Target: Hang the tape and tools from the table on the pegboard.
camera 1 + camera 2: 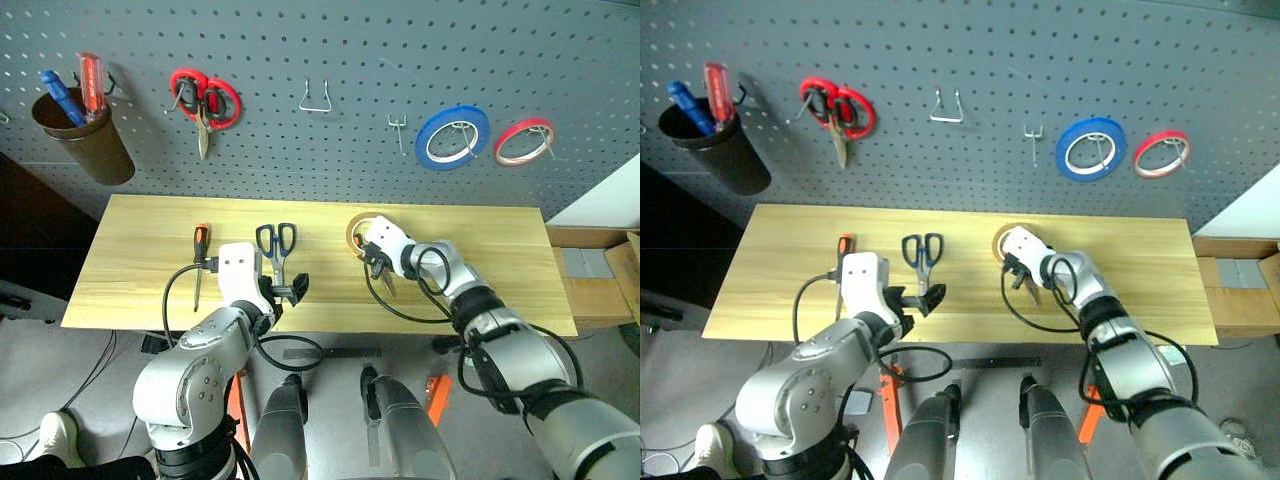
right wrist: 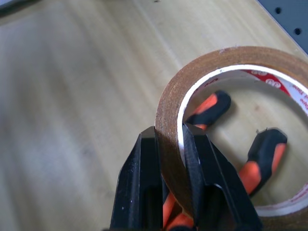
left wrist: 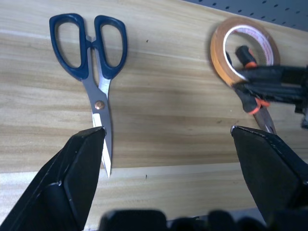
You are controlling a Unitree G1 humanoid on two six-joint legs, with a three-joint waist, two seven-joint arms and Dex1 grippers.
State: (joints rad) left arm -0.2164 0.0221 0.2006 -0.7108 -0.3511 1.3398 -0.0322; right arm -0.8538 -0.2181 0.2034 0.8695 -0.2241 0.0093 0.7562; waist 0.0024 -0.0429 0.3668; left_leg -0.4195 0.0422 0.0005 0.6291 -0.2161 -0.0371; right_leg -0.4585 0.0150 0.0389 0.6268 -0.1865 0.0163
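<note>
The right hand point(image 2: 171, 139) has its two black fingers pinched on the wall of the roll of tape point(image 2: 231, 130), one finger outside the ring and one inside. That looks like the sensible way to take it: gripped by the rim, the hole stays free to slip over a hook. The roll sits tipped up rather than flat, because it rests partly across the pliers point(image 2: 226, 144), whose orange-and-black handles show through its centre. I'd judge the pliers could shift as the roll comes away.

The left hand point(image 3: 168, 139) hangs with its fingers spread wide and empty, low over the worktop point(image 1: 480, 225), just above the tips of the dark-handled scissors point(image 1: 277, 245). They lie flat with the handles toward the wall, so that hand seems placed to take them later. The screwdriver point(image 1: 200, 260) lies well to the left of the scissors, handle also toward the wall.

On the pegboard point(image 1: 330, 40) a bare wire hook point(image 1: 316, 98) and a smaller one point(image 1: 398, 130) wait between the red scissors point(image 1: 205, 103) and the blue roll point(image 1: 452, 137), beside a red roll point(image 1: 523, 141). A cup point(image 1: 85, 130) of tools hangs far left.
</note>
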